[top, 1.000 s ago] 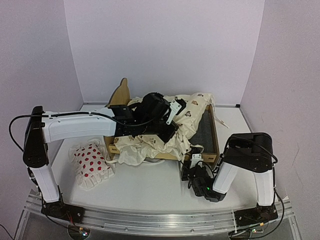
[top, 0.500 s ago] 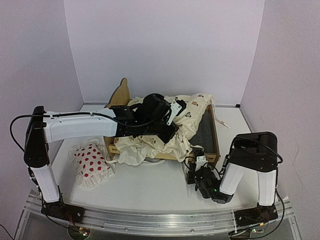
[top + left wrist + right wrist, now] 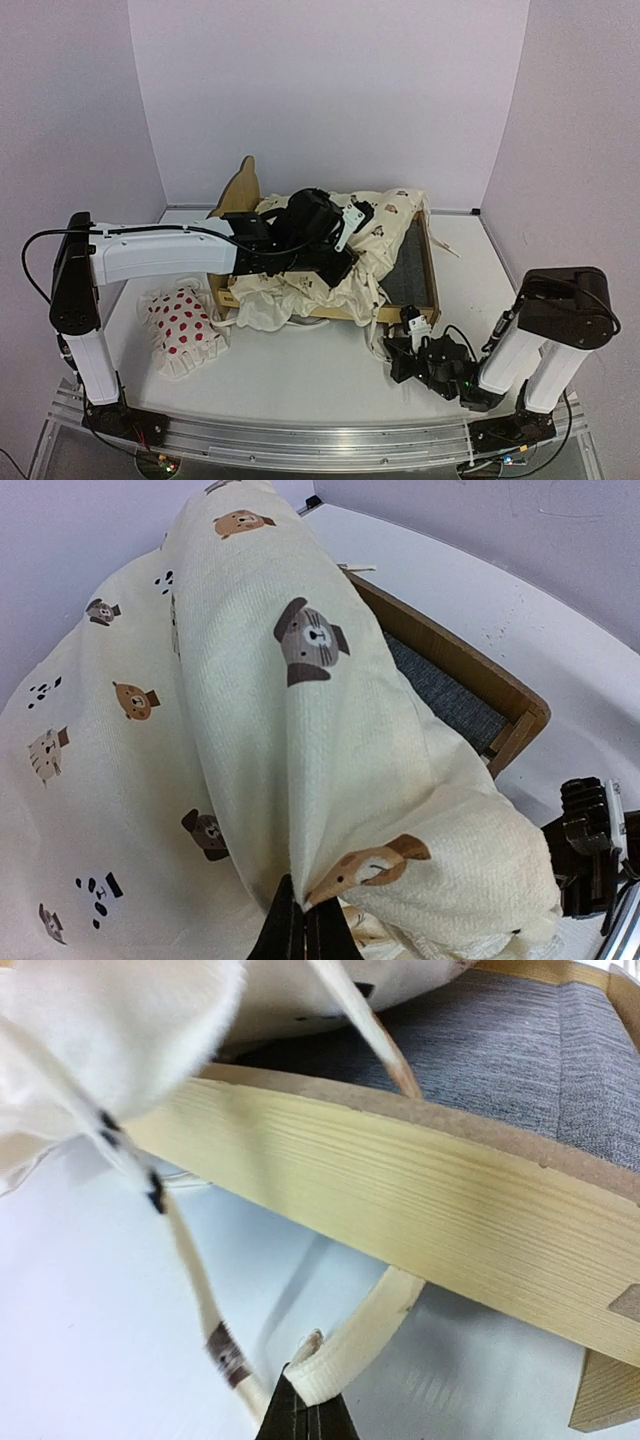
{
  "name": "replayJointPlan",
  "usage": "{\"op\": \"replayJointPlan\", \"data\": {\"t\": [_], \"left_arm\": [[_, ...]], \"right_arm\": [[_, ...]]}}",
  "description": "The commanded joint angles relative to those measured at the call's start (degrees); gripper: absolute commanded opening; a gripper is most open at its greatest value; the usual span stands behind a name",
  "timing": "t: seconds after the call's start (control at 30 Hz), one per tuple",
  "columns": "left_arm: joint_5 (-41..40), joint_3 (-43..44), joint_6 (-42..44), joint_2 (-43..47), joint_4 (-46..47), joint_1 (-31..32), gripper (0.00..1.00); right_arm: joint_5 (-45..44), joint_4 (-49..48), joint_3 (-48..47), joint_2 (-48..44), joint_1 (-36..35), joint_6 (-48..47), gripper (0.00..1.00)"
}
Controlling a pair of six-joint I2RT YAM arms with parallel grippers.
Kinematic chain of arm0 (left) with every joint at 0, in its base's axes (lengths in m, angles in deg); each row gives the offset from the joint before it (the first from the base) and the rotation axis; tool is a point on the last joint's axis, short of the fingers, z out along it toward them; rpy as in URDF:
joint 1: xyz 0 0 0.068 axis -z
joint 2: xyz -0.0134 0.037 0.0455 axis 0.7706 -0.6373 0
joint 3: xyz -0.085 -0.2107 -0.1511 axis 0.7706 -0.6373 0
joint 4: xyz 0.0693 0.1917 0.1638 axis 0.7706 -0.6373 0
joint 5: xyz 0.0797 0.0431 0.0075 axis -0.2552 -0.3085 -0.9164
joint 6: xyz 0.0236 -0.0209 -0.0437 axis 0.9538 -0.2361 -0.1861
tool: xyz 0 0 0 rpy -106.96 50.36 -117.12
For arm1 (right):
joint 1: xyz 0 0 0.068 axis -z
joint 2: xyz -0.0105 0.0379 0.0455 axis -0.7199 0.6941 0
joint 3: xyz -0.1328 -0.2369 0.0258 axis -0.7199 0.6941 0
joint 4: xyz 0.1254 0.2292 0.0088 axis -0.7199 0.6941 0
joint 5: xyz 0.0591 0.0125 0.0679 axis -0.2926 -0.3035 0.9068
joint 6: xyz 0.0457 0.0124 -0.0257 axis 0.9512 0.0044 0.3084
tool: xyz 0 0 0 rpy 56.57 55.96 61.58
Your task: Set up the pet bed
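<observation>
Pet bed (image 3: pixel 410 270) sits mid-table with its headboard at 10 o'clock. The quilt (image 3: pixel 300 295) is on it but bunched over the 9 o'clock half, leaving the grey base bare at 3. Left gripper (image 3: pixel 303 910) is pinched on a quilt fold; right gripper (image 3: pixel 300 1405) is clamped on a quilt tie (image 3: pixel 370 1325) outside the near rail. Remaining, I'd say: spread the quilt flat, then add the pillow (image 3: pixel 183 322), lying on the table at 8 o'clock.

Both arms out, jaws closed.
Left arm (image 3: pixel 160 255) reaches across, left gripper (image 3: pixel 305 925) pinched; right arm (image 3: pixel 560 310) folded low, right gripper (image 3: pixel 305 1412) likewise.
</observation>
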Motion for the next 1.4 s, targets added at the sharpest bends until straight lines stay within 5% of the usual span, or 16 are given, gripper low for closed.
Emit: {"op": "replayJointPlan", "data": {"t": [0.0,0.13,0.37,0.7,1.07,1.17,1.37], "left_arm": [[0.14,0.68,-1.16,-0.64,0.64,-0.47,0.00],[0.15,-0.66,-1.85,-0.04,-0.11,-0.46,0.00],[1.47,-2.40,-3.56,-0.92,-0.42,-0.47,0.01],[5.55,3.00,-5.44,-6.92,0.34,-0.38,0.00],[9.65,10.33,-6.64,-13.42,1.66,-0.38,0.02],[9.66,10.46,-7.26,-13.60,0.92,-0.36,0.15],[8.27,7.73,-7.74,-9.64,-0.23,0.48,0.64]], "right_arm": [[7.64,0.44,3.62,-6.29,-0.04,-0.08,0.00],[13.51,6.17,5.26,-12.02,0.02,0.46,0.00],[23.88,30.64,3.30,-27.32,-0.01,0.25,0.00],[19.02,55.71,4.74,-50.87,-0.02,3.47,0.00],[21.09,68.79,2.92,-58.21,0.01,5.05,0.00],[23.09,69.00,3.05,-58.22,0.02,5.09,0.00],[30.42,67.21,2.15,-55.91,-0.08,4.37,0.00]]}}
